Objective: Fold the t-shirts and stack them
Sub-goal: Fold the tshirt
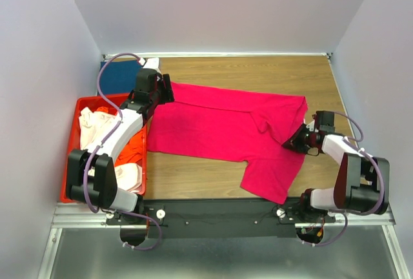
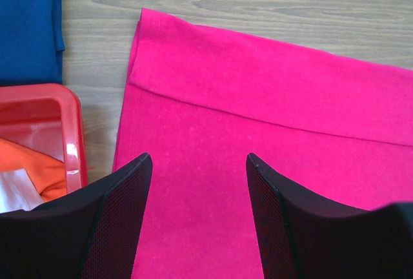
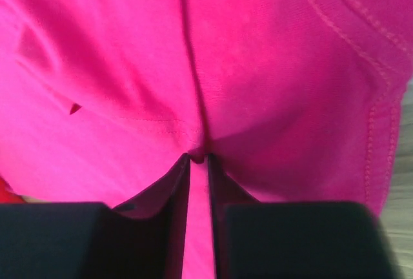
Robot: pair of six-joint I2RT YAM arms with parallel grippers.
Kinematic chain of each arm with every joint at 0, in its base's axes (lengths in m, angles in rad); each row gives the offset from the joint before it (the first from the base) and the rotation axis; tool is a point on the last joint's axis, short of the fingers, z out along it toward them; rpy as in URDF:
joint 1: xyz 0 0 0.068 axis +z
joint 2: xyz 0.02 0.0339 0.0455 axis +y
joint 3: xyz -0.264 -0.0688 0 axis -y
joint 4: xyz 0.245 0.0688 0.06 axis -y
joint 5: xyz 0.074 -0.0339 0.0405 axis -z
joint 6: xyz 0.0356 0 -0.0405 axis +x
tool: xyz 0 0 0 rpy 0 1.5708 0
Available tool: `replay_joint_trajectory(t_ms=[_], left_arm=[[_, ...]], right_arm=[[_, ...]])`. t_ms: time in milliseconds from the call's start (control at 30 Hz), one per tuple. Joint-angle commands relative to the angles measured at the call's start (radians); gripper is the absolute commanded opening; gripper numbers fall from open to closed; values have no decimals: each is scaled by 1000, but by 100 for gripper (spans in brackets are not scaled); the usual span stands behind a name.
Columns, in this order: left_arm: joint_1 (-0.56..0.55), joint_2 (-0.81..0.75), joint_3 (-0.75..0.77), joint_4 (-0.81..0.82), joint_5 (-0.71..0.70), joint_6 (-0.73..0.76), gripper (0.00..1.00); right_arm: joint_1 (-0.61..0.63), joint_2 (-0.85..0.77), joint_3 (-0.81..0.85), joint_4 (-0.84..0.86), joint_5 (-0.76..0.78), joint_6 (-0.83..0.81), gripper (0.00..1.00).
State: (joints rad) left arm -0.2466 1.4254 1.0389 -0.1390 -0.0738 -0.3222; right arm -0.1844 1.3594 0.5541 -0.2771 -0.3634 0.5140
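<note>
Top external view: the bright magenta-pink cloth t-shirt (image 1: 219, 127) lies spread on the wooden tabletop (image 1: 258, 72). The left pincer (image 1: 164, 90) sits over the shirt's left end, beside the red plastic crate (image 1: 72, 130), which holds orange cloth (image 1: 132, 150) and cream-white cloth (image 1: 95, 124). A dark blue cloth t-shirt (image 1: 119, 72) lies at the far left corner.

Left wrist view: the left pincer is spread above the pink cloth, gripping nothing.

Right wrist view: the right pincer (image 3: 197, 157) is opening slightly at a fold of the magenta-pink t-shirt.
</note>
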Motion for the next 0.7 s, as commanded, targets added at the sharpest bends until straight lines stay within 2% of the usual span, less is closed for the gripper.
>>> replay_joint_trajectory(t_ms=[0,67,200,333,500,667], left_arm=[[-8,0,27,-14,14,12,68],[-8,4,30,-14,11,12,68],[-6,9,33,-19,3,11,68],[-8,7,33,-22,-6,11,68],[-6,9,33,-24,-9,12,68],[-10,7,33,-28,-12,14,68]], right_arm=[[19,-29,43,-42,30,-37,31],[57,-65,88,-65,85,-42,42],[221,-140,177,-126,283,-60,50],[371,-109,262,-145,469,-124,50],[552,38,352,-136,593,-251,47],[614,147,415,-114,621,-310,41]])
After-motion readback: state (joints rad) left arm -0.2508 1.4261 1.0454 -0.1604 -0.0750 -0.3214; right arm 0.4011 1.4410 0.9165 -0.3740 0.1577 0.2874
